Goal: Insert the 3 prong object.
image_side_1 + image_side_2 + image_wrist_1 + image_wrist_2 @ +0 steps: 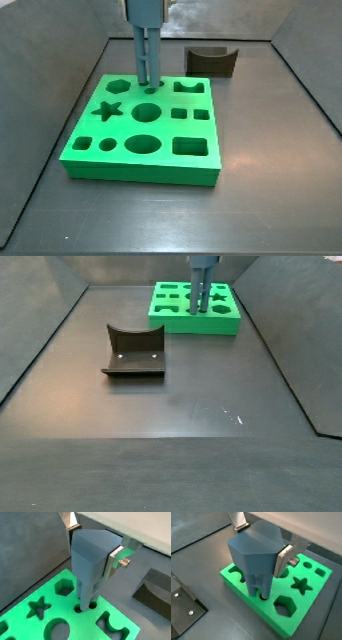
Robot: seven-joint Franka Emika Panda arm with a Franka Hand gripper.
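In a side view the dark floor is lying bare nearest the camera, and beyond it the dark brown block with its curved notch is sitting well apart from everything else. Farther back the green board is lying flat near the rear wall, its shaped holes facing up. The 3 prong object is standing upright over the board, its thin prongs reaching down to the board's surface near one edge. In both wrist views the gripper is hanging directly above the board, its flat silver fingers pressing against the wide slate-blue upper body of the 3 prong object, so the jaws are closed on that piece. In a wrist view the prongs are at the board's surface, out of line with the round holes beside the hexagon hole, with the star hole just past it. In a side view the piece is rising straight from the board's far half, with the brown block sitting beyond the board.
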